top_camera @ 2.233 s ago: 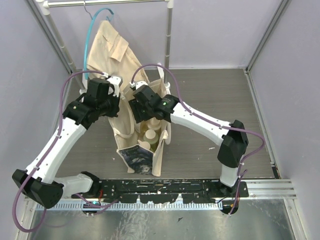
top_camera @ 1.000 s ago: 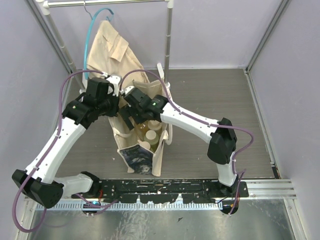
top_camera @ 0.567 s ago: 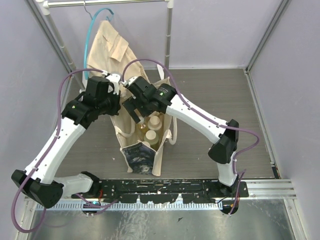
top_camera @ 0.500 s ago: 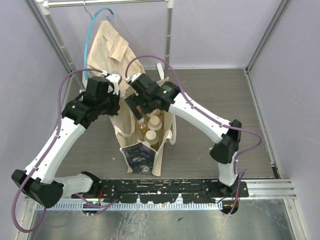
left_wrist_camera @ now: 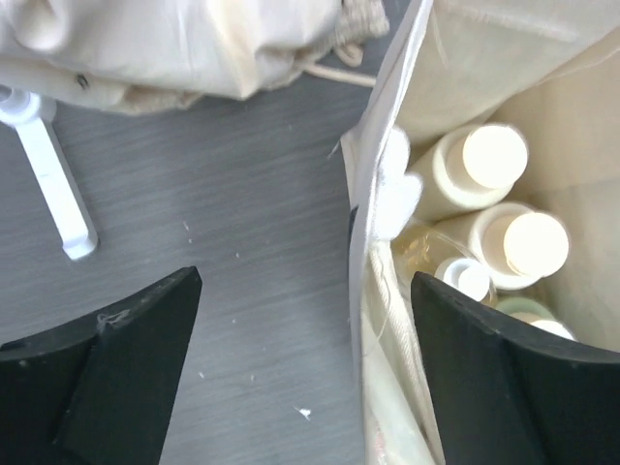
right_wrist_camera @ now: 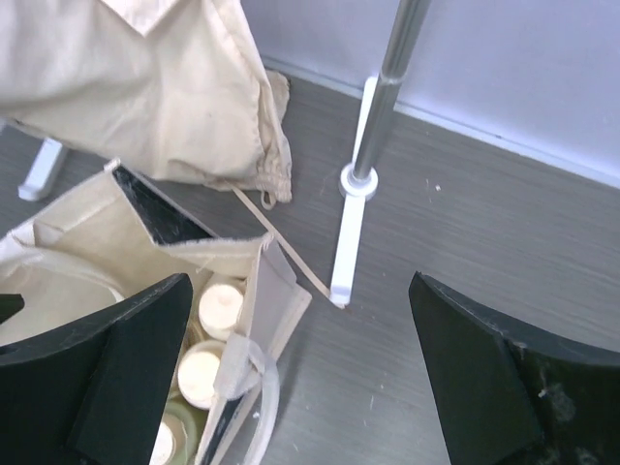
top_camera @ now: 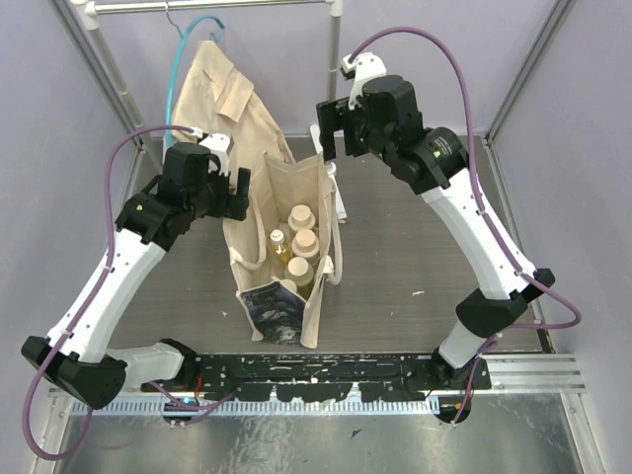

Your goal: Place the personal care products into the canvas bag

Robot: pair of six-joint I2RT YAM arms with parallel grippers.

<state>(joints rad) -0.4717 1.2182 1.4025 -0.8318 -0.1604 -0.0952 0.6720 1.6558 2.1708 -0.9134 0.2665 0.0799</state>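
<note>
Left gripper [left_wrist_camera: 305, 281]: jaws spread wide, nothing gripped. It is set over the left rim of the canvas bag [top_camera: 249, 252], one finger above the floor and the other above the bag's mouth.

Right gripper [right_wrist_camera: 300, 281]: jaws fully apart, nothing held. It is raised well clear of the bag, near the rack pole [top_camera: 334, 69].

Personal care products [top_camera: 299, 242]: stood upright inside the bag, cream caps upward and packed close together.

Canvas bag: stood open on the grey floor, dark printed panel at the near end.

Tan shirt [top_camera: 222, 89]: hung on a teal hanger behind the bag.
</note>
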